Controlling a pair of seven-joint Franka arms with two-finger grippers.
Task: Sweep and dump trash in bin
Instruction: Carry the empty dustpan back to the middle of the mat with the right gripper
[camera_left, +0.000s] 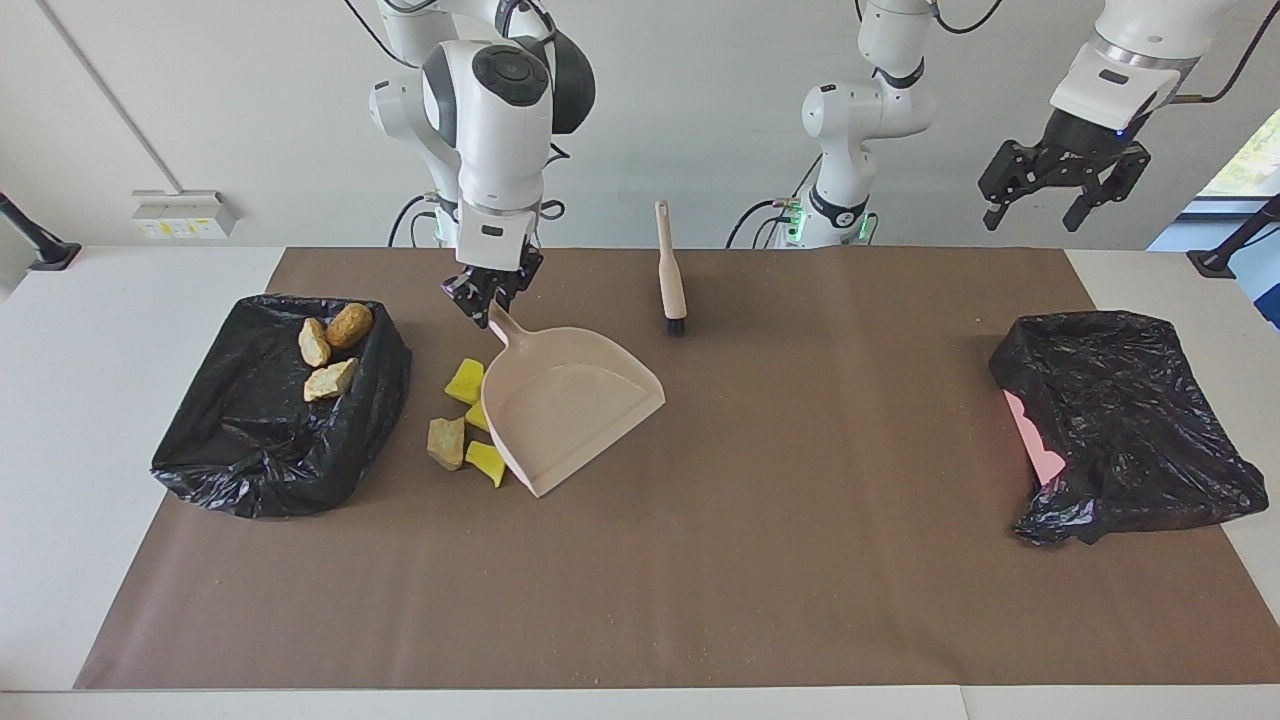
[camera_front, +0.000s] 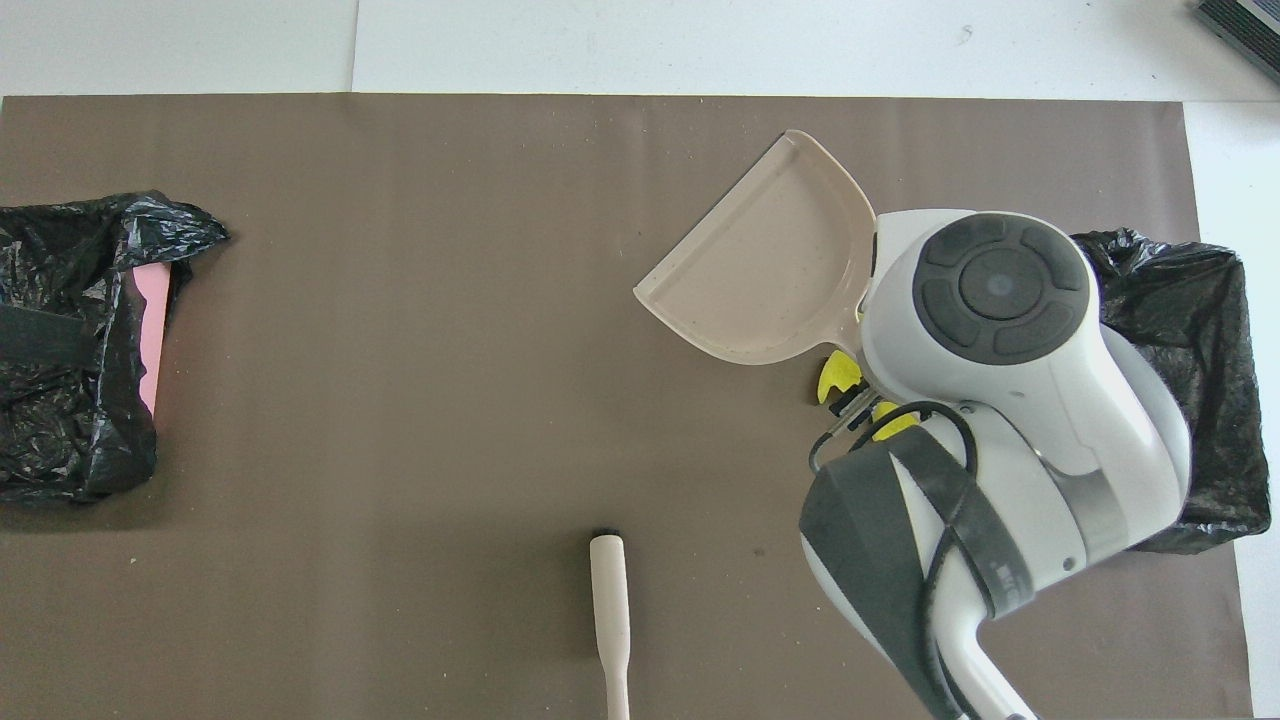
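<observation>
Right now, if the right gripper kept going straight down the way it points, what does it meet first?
The dustpan: the right gripper is already shut on its handle. Pushing further would likely drive the pan into the brown mat.

A robotics laboratory is showing here. Two white robot arms (camera_left: 495, 120) are standing at a white surface (camera_left: 130, 300) that is carrying a brown mat (camera_left: 780, 500), before a bare wall with trailing cables (camera_left: 760, 215).

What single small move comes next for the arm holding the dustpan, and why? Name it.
Probably set the dustpan flat on the mat with its open edge turned toward the scraps. The right gripper holds its handle; three yellow sponge pieces and a tan lump lie loose between it and the bin. The brush lies untouched; the left gripper waits, open.
</observation>
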